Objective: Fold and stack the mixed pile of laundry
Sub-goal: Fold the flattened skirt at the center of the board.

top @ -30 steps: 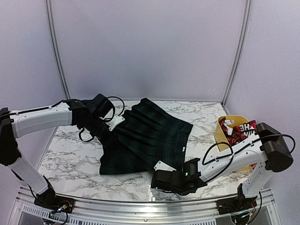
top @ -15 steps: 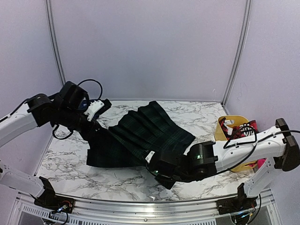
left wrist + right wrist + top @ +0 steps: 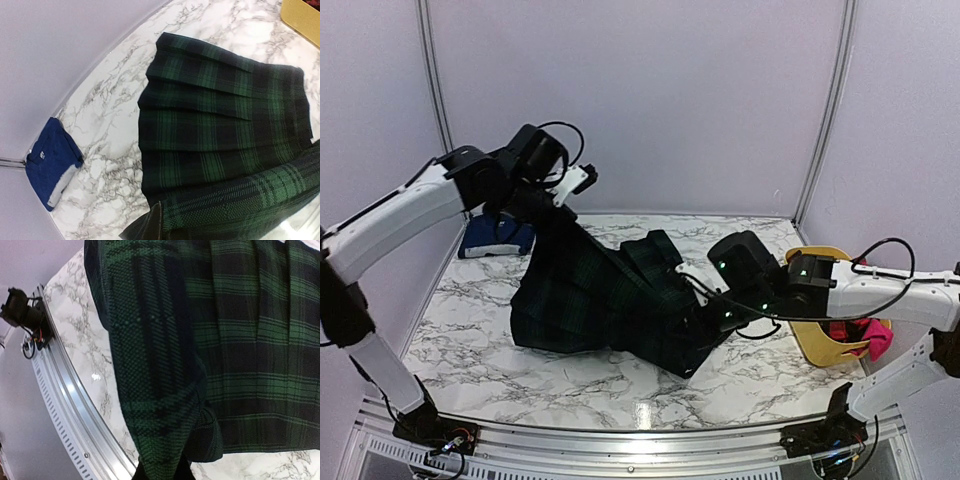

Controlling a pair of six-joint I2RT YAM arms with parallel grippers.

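Note:
The dark green-and-navy plaid garment [image 3: 600, 300] is stretched between both arms, its lower part draped on the marble table [image 3: 460, 330]. My left gripper [image 3: 552, 208] is raised at the back left, shut on one edge of the garment [image 3: 215, 150]; cloth hides its fingertips. Lower down on the right, my right gripper [image 3: 705, 312] is shut on another edge of it, and the pinched fold [image 3: 160, 440] hangs in front of the wrist camera. A folded navy-blue cloth [image 3: 495, 236] [image 3: 50, 167] lies flat at the table's back left corner. A small pink piece [image 3: 876, 336] hangs from the tub.
The yellow plastic tub [image 3: 820, 345] stands at the right edge behind my right arm, with a bit of red cloth [image 3: 840, 328] showing inside. The metal front rail [image 3: 65, 405] runs close under the right gripper. White booth walls enclose the table.
The right gripper closed on the plaid garment's near edge and lifted it up. The left arm rose back with its edge, uncovering the navy cloth.

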